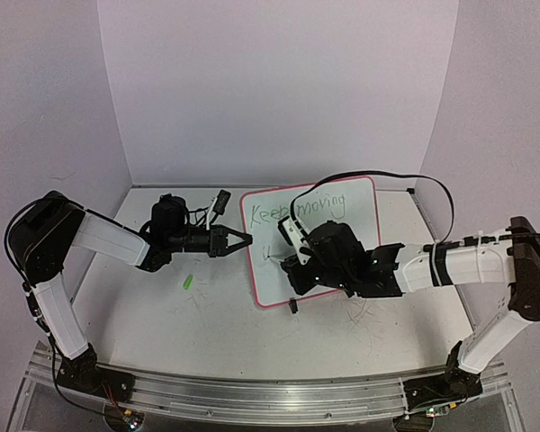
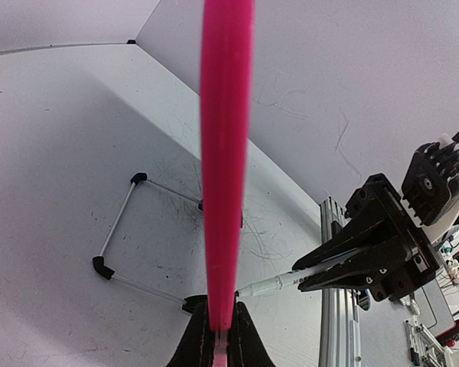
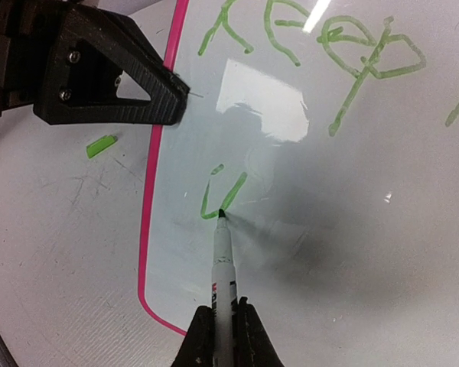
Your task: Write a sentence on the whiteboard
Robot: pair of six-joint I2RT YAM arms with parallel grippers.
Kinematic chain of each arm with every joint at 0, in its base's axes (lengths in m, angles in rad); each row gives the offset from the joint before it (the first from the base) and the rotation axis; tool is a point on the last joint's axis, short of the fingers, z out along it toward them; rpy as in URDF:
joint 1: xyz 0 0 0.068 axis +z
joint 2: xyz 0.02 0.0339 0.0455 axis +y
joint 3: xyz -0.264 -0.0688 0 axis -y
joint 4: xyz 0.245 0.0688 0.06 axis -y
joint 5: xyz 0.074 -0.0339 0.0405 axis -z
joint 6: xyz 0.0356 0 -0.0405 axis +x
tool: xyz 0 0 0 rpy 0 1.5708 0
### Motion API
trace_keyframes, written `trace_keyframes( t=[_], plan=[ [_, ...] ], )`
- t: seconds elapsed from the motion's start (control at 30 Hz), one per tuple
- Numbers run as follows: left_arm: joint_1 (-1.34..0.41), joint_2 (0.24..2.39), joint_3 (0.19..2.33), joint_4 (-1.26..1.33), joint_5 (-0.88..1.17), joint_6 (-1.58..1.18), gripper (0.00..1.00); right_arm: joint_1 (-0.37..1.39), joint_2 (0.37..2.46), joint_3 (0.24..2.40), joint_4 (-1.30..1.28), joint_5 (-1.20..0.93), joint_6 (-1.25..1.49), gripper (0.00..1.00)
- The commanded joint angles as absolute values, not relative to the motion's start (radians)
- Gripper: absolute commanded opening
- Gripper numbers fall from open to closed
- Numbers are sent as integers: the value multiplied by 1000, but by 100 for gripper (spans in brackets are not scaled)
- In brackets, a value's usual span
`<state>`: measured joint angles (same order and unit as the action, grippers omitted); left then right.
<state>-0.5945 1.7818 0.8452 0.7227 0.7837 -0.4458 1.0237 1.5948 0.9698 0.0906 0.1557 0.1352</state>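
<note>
The whiteboard (image 1: pixel 360 229), glossy white with a pink frame, stands tilted at the table's middle. My left gripper (image 1: pixel 238 240) is shut on its left edge, which shows as a pink strip (image 2: pixel 226 153) between the fingers of my left gripper (image 2: pixel 222 329). My right gripper (image 3: pixel 223 325) is shut on a white marker (image 3: pixel 223 267), whose tip touches the board. The sentence (image 1: pixel 301 209) is green script reading "Keep moving", with a "u" (image 3: pixel 218 195) under it at the marker tip. From the left wrist, my right gripper (image 2: pixel 382 252) and the marker (image 2: pixel 271 287) show to the right.
A green marker cap (image 1: pixel 187 282) lies on the table left of the board, also the cap (image 3: pixel 101 145) in the right wrist view. The board's wire stand with black feet (image 2: pixel 99 266) rests behind it. An aluminium rail (image 1: pixel 270 391) runs along the near edge. White walls close in the back and sides.
</note>
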Motion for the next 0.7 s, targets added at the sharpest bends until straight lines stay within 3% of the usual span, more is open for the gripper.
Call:
trace_keyframes(
  t=[0.0, 0.17, 0.37, 0.67],
  plan=[
    [-589, 1765, 887, 722, 795, -420, 0, 1013, 1567, 938, 69, 188, 157, 0],
    [-589, 1767, 887, 721, 797, -420, 0, 1012, 1523, 936, 67, 244, 157, 0],
    [-589, 1766, 890, 719, 796, -422, 0, 1011, 1421, 896, 196, 154, 134, 0],
    [-589, 1761, 887, 715, 797, -420, 0, 1008, 1510, 975, 165, 190, 102, 0]
  ],
)
